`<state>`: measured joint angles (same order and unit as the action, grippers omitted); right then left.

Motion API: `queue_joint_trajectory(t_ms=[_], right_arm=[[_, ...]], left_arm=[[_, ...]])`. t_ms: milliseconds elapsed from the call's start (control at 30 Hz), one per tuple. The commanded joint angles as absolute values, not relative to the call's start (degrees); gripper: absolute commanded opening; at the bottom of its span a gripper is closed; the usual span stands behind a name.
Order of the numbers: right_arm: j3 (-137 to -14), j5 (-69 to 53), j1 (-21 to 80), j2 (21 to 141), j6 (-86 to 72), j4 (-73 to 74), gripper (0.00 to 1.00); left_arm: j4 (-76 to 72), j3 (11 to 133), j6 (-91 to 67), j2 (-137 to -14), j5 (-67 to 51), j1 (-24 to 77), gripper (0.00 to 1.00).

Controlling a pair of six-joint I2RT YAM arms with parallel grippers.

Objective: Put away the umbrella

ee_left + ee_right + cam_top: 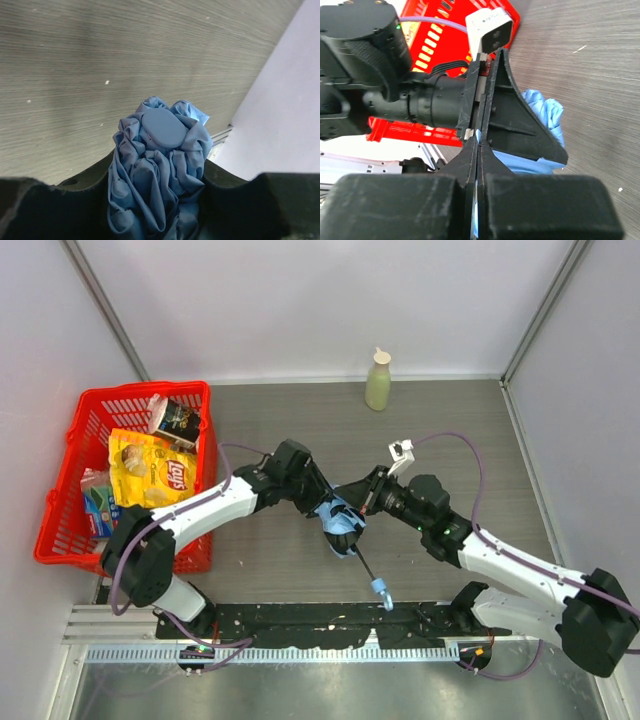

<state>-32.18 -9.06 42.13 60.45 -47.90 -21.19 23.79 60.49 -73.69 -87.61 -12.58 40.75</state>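
Left pincer (157,192) clamped on the umbrella (160,155), fabric bunched between both fingers and the flat oval cap facing its camera. Right pincer (487,75) fully closed, pressed up against the fabric from the right. Can't tell if it has pinched any cloth.

Umbrella sits mid-worktop, a bit nearer the near edge. Sky-blue canopy is crumpled and collapsed. The thin black shaft (362,562) runs out toward the near edge, ending in a small light-blue handle (380,589) just short of the black base rail.

Room: both arms converge at centre. Bare worktop (470,430) lies on the far side and toward the right edge. A red basket (70,530) holding a yellow chip bag (150,468) and other packs is at the left edge, just beside the left arm. A pale green bottle (378,380) stands upright at the far edge, well apart from the pincers. Walls close off the far, left and right sides.
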Motion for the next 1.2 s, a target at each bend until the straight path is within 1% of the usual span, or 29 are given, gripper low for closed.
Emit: queue_joint_trajectory(t_ms=[0,67,133,200,333,467,533,600,667,733,867,1033,1167], right_arm=[[-34.2,-10.4,43.9,50.6,-51.5,-45.4,0.01],[-34.7,-10.5,43.9,50.2,-51.7,-45.8,0.01],[-35.2,-12.2,44.1,51.1,-52.5,-46.7,0.01],[-34.2,-13.6,44.5,51.3,-53.5,-48.5,0.01],[-36.0,-16.3,47.9,52.7,-49.2,-45.5,0.01],[-40.3,-18.3,52.7,55.4,-42.3,-38.7,0.01],[-41.9,-16.6,55.1,56.2,-36.2,-31.6,0.01],[-42.3,-13.9,56.1,56.9,-30.3,-25.5,0.01],[-42.6,-11.7,56.1,57.7,-26.5,-22.6,0.01],[-45.2,-13.3,56.2,60.1,-23.9,-19.7,0.01],[-49.7,-12.3,58.4,64.8,-17.8,-14.0,0.01],[-52.4,-11.5,59.9,67.7,-17.5,-11.0,0.01],[-52.5,-12.9,62.3,64.8,-19.8,-11.5,0.01]], left_arm=[[17.2,53.3,-75.5,-86.8,-5.3,41.0,0.0],[13.5,49.7,-76.7,-85.8,-4.9,41.3,0.0],[15.0,49.1,-78.2,-86.0,-4.8,41.3,0.0],[19.2,51.7,-78.1,-86.8,-4.3,41.4,0.0],[27.8,56.2,-77.8,-89.0,-1.3,41.3,0.0],[30.2,58.6,-79.1,-92.2,-2.8,41.3,0.0],[31.4,60.2,-78.8,-93.8,-3.8,41.4,0.0],[32.2,61.3,-78.7,-94.2,-4.7,41.3,0.0],[32.3,61.3,-78.7,-93.6,-4.0,41.8,0.0],[32.3,61.3,-78.7,-93.7,-4.2,42.0,0.0],[32.4,61.3,-78.6,-94.0,-5.0,42.6,0.0],[32.6,62.8,-77.3,-94.4,-4.0,43.2,0.0],[30.3,63.0,-75.3,-94.3,-3.5,43.2,0.0]])
